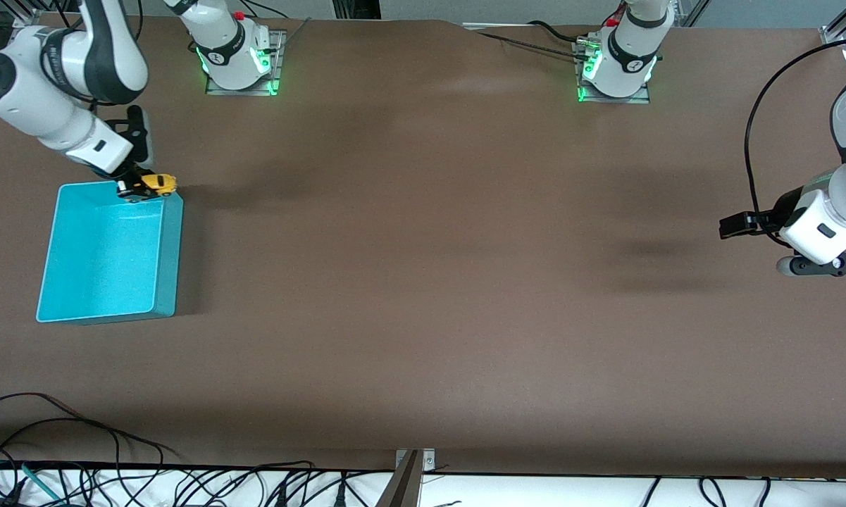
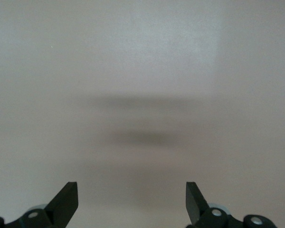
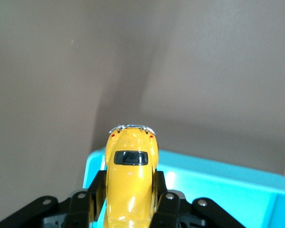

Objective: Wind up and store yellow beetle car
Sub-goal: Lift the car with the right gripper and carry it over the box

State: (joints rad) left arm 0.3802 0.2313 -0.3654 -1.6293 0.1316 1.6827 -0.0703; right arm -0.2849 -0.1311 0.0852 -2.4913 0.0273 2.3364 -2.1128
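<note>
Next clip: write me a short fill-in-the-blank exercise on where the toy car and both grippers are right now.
1. The right gripper is shut on the tiny yellow ____ car.
2. The car hangs over a corner of the ____ plastic bin.
3. The left gripper, waiting over bare table, has its fingers ____.

Missing words: beetle; teal; open

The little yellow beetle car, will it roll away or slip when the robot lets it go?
The small glossy yellow beetle car probably feels hard and slick, so it could slip from the right gripper clamping its sides. It is a wheeled toy, so it would likely roll once set down. The teal plastic bin under it has walls that should stop it.
</note>
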